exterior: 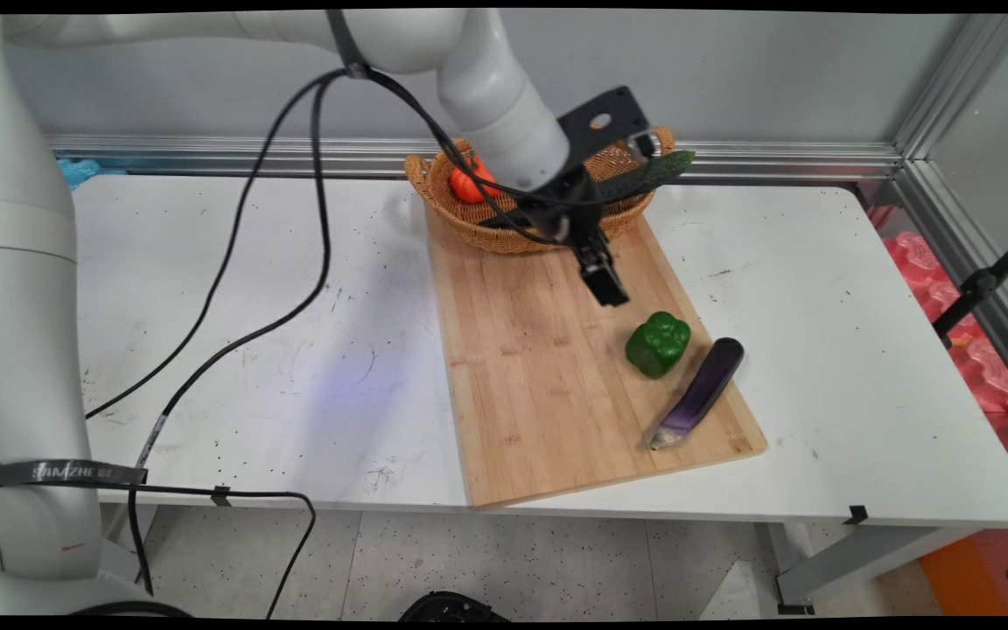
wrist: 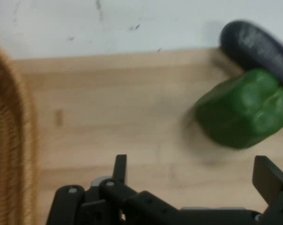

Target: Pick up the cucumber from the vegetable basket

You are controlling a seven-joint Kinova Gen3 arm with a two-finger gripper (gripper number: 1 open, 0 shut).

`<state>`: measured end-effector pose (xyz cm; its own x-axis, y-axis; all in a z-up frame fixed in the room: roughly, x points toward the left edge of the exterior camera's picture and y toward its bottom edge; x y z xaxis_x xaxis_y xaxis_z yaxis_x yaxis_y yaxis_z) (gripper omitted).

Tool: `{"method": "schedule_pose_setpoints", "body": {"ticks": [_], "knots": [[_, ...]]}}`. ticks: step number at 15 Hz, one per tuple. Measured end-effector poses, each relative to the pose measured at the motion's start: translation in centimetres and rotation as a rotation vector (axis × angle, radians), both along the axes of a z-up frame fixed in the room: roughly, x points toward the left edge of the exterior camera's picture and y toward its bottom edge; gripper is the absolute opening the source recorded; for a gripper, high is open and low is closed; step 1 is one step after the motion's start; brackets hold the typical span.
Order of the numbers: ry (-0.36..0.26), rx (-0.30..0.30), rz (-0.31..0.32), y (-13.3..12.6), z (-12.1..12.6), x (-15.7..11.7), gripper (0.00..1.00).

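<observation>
While the gripper hangs released and empty over the cutting board, the green pepper sits nearest, close to the eggplant, with the basket behind.

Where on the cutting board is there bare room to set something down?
The cutting board is bare along its left half and near-left corner. Crowded: right side with green pepper and eggplant, far end under the basket.

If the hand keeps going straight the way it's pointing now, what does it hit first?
Probably the bare cutting board. The open hand points down at empty wood; the green pepper lies ahead and off to one side, with the eggplant beyond it. Depth is uncertain.
</observation>
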<state>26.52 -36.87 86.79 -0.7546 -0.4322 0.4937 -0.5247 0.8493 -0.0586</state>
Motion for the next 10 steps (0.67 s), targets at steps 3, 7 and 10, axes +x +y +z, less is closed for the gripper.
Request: {"method": "schedule_pose_setpoints", "body": {"ticks": [3, 7, 10], "knots": [[-0.043, -0.017, -0.011, -0.6, 0.4, 2.2, 1.00], [-0.089, -0.047, -0.020, -1.9, 0.8, 4.6, 1.00], [-0.123, -0.090, -0.024, -3.9, 1.3, 6.5, 1.00]]}}
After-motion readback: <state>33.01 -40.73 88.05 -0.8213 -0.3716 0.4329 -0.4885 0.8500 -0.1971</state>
